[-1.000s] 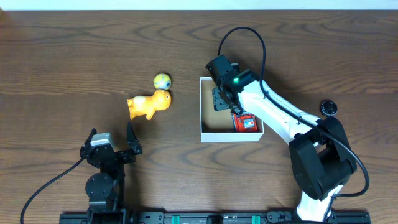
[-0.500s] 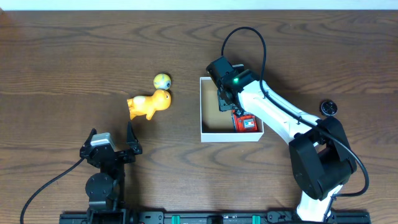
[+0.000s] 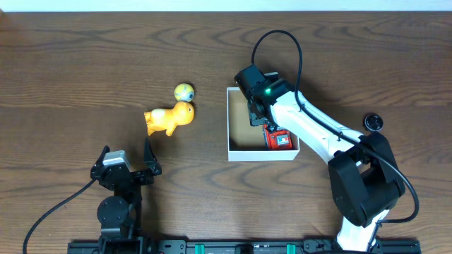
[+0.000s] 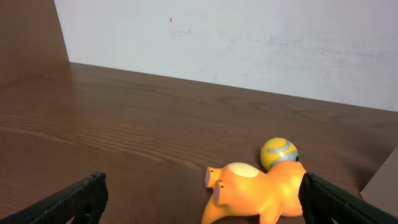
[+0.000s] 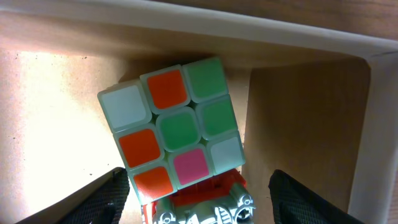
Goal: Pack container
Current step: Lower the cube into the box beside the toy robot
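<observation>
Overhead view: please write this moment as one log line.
right jaws: open over multicoloured plastic puzzle cube | cube: inside square white-walled cardboard-floored container | left jaws: open, empty | orange plastic animal toy: outside

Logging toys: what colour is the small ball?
Yellow ball with a pale stripe; best in left wrist view.

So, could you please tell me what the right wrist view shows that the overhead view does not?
Only the right wrist view shows a puzzle cube with orange, green, white and pink squares inside the container. Only the overhead view shows the orange toy, the small ball and the open left pincer out on the table. Both show the container's white walls and a red item in it.
</observation>
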